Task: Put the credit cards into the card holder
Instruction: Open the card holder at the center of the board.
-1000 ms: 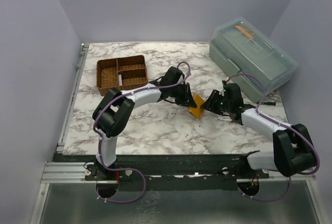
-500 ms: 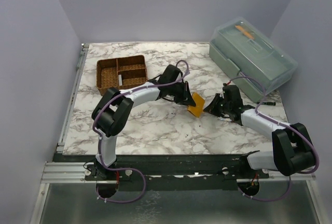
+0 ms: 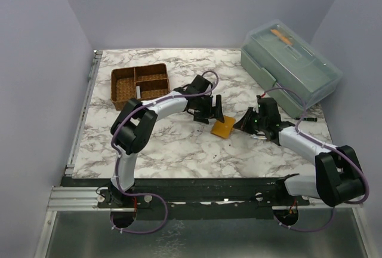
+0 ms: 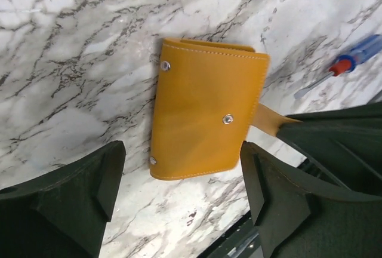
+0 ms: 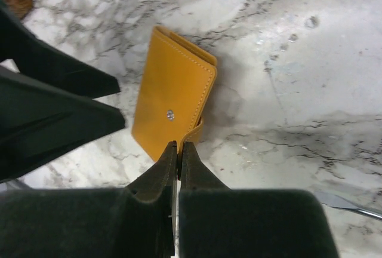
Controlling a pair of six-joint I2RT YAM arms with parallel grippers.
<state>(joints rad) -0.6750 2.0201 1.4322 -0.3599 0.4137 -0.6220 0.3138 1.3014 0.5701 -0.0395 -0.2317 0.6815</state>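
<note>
Top external: marble-pattern worktop [image 3: 179, 150] is carrying a grey-green lidded plastic box [image 3: 292, 67] far right and a woven brown basket [image 3: 140, 83] far left. Card holder [image 4: 206, 111], smooth orange-tan leather with snap studs, is held up closed and tilted between the arms, strap tab pointing at the right arm. Right gripper [image 5: 177, 150] fingers are pinching that tab. Left gripper [image 4: 182, 150] fingers are standing wide over it, its long axis crossing their gap. Blue-red screwdriver [image 4: 346, 64] is lying near.
</note>
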